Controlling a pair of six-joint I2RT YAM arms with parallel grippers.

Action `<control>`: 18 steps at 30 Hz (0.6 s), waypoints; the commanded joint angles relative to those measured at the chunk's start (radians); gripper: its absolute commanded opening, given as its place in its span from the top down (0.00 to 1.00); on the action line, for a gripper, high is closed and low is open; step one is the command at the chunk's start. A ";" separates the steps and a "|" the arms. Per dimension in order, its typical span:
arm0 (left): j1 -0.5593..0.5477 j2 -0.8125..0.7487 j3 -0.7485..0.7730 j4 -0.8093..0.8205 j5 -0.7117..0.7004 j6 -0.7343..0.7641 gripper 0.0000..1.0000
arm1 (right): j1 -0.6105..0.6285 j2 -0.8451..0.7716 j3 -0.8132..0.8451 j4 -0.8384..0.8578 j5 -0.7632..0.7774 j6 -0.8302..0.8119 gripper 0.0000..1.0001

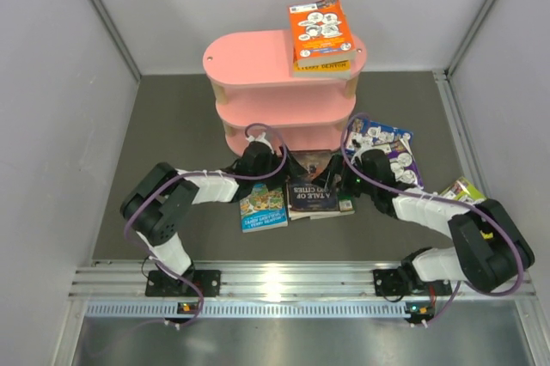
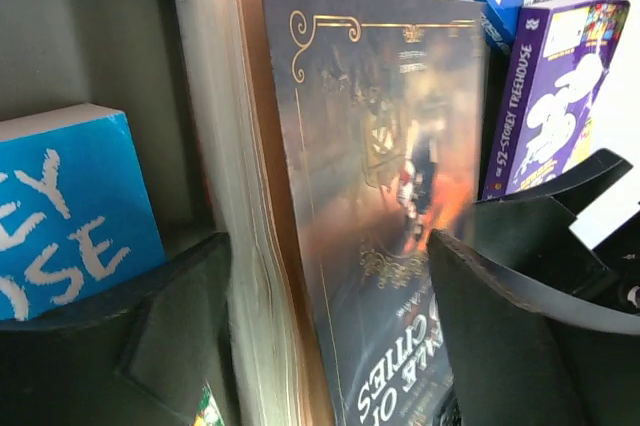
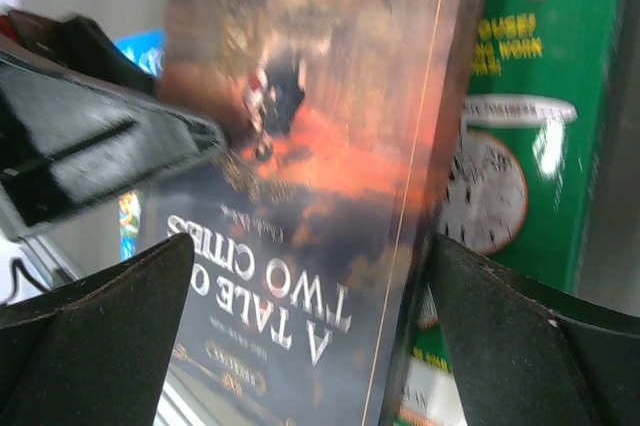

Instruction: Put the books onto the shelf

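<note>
With the dark book [image 1: 316,194] just in front of the shelf [image 1: 258,61] base, the right gripper [image 3: 312,241] gaping around it and the left gripper [image 2: 330,241] straddling it, hold impossible to tell, a weak edge pinch could let it twist free.

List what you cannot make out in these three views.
Top external: the upper boards of the shelf hide most of its lower tiers; the orange book covers the yellow-spined book beneath.
Left wrist: whether the left gripper presses the dark book is unclear; the bottom edge cuts its title.
Right wrist: blur smears the cover's small print; the frame edge crops the green book.
</note>
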 commanded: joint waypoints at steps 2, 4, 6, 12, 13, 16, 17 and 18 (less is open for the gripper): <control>-0.033 0.093 -0.044 0.068 0.063 -0.060 0.20 | 0.015 0.160 -0.097 0.043 -0.066 0.032 0.00; -0.035 0.088 -0.061 0.071 0.066 -0.067 0.28 | 0.015 0.168 -0.107 0.049 -0.069 0.033 0.00; -0.035 0.065 -0.075 0.071 0.064 -0.066 0.35 | 0.015 0.165 -0.113 0.049 -0.067 0.030 0.00; -0.035 -0.002 -0.122 0.042 0.038 -0.061 0.90 | 0.015 0.139 -0.137 0.046 -0.060 0.026 0.06; -0.033 -0.005 -0.124 0.040 0.038 -0.063 0.96 | 0.015 0.131 -0.139 0.046 -0.061 0.027 0.10; -0.036 -0.022 -0.135 0.042 0.043 -0.075 1.00 | 0.013 0.104 -0.146 0.029 -0.055 0.030 0.43; -0.035 -0.040 -0.139 0.043 0.040 -0.076 1.00 | 0.015 0.091 -0.148 0.011 -0.050 0.032 0.64; -0.036 -0.051 -0.144 0.042 0.035 -0.078 1.00 | 0.015 0.077 -0.151 -0.002 -0.044 0.030 0.75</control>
